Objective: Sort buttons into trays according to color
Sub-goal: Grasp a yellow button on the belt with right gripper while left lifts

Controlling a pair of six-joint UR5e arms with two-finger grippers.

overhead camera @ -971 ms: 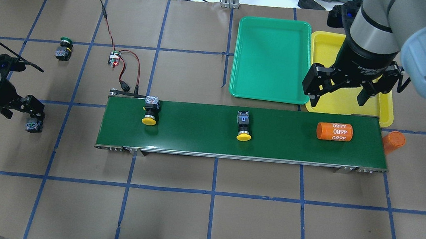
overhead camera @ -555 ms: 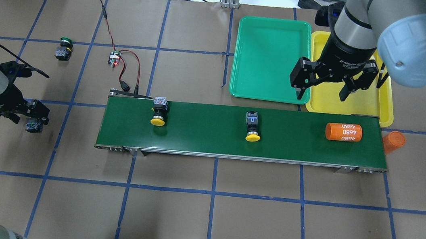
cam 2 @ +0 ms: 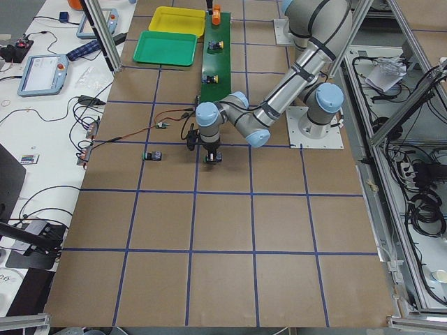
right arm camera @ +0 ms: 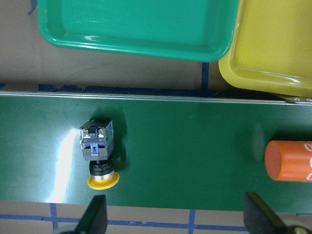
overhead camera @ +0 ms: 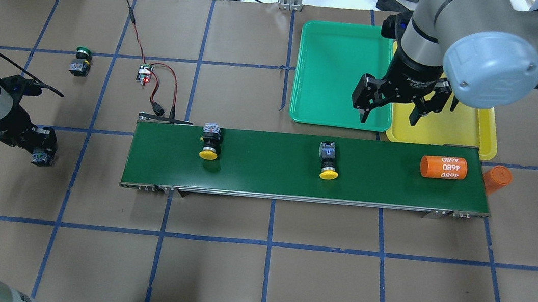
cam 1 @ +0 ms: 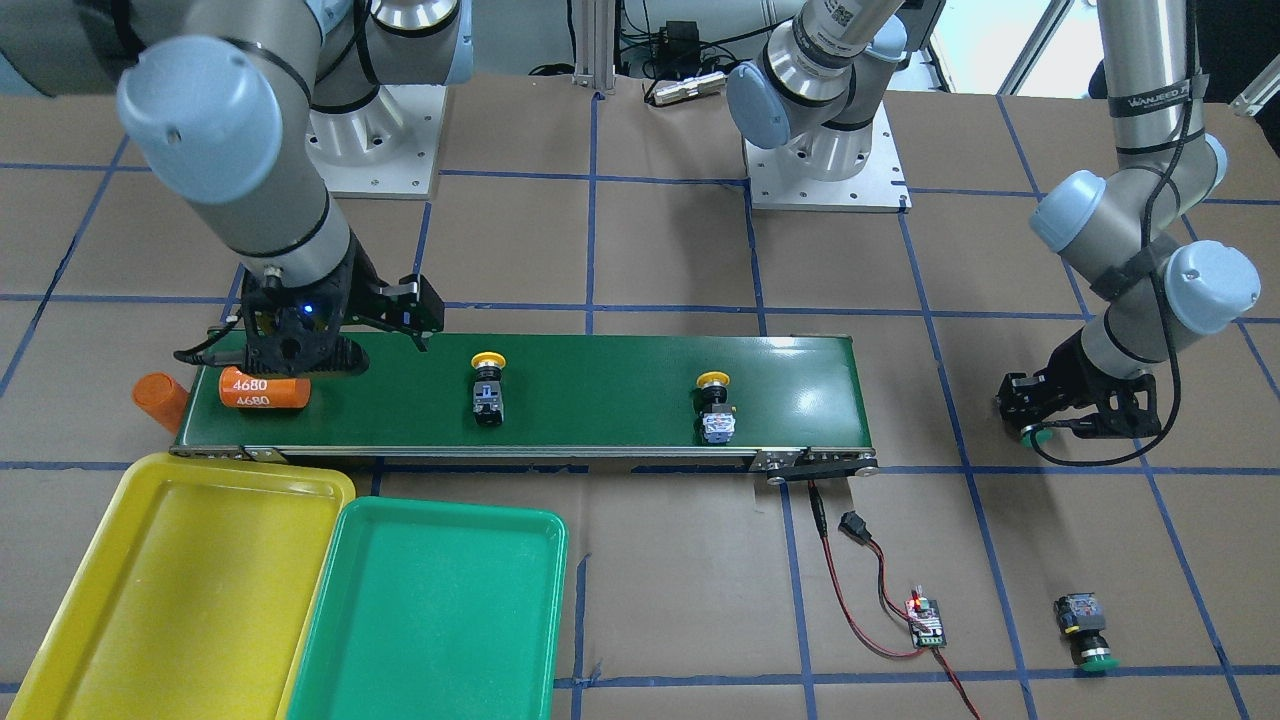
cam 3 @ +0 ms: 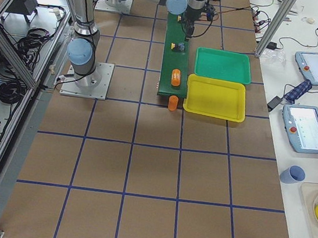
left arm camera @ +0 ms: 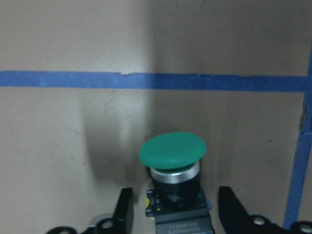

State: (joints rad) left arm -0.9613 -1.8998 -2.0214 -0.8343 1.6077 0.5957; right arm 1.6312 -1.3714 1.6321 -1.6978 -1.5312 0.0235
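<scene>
Overhead, the right gripper [overhead camera: 388, 115] hangs spread above the rims of the green tray [overhead camera: 330, 66] and yellow tray [overhead camera: 461, 133], with a yellow button [overhead camera: 328, 164] lying on the conveyor belt [overhead camera: 256, 170]. In the left wrist view the left gripper [left arm camera: 175, 191] straddles a green button [left arm camera: 171, 151] on the table [left arm camera: 73, 39], jaws unclenched: a pick looks to be starting, and closing comes next. The right wrist view puts the yellow button toward one splayed finger, so that arm likely must shift and descend.

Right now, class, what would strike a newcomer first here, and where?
The dark-green belt mid-table, carrying two yellow-capped buttons and an orange cylinder. Alongside its right half lie a bright yellow tray and a green tray side by side, the right pincer open above them.
</scene>
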